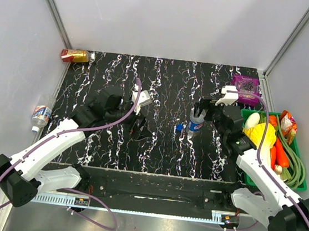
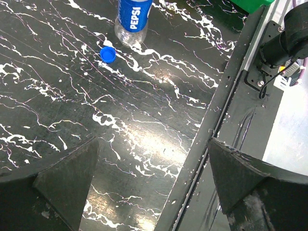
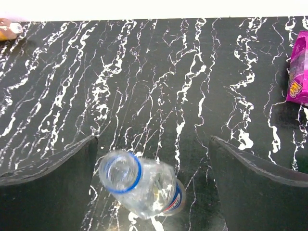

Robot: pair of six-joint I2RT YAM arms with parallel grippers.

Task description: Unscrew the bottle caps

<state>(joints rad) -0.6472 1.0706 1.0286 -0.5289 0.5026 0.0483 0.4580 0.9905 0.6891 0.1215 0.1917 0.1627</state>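
The Pepsi bottle [image 1: 196,123] stands upright on the black table with its neck open. It also shows in the left wrist view [image 2: 133,19] and the right wrist view [image 3: 147,190]. Its dark blue cap [image 1: 179,128] lies loose on the table just left of it, also seen in the left wrist view [image 2: 108,54]. My right gripper [image 1: 204,109] [image 3: 153,142] is open above the bottle's top, fingers apart on either side, not touching it. My left gripper [image 1: 139,126] [image 2: 151,144] is open and empty left of the cap. The second bottle [image 1: 41,114] lies off the table's left edge, its white cap [image 1: 34,129] on.
A red-and-gold can [image 1: 75,56] lies at the far left corner. A purple snack packet [image 1: 246,88] lies at the far right. A green basket [image 1: 300,172] of toy vegetables stands along the right edge. The table's front rail [image 2: 226,120] runs near the bases of my arms.
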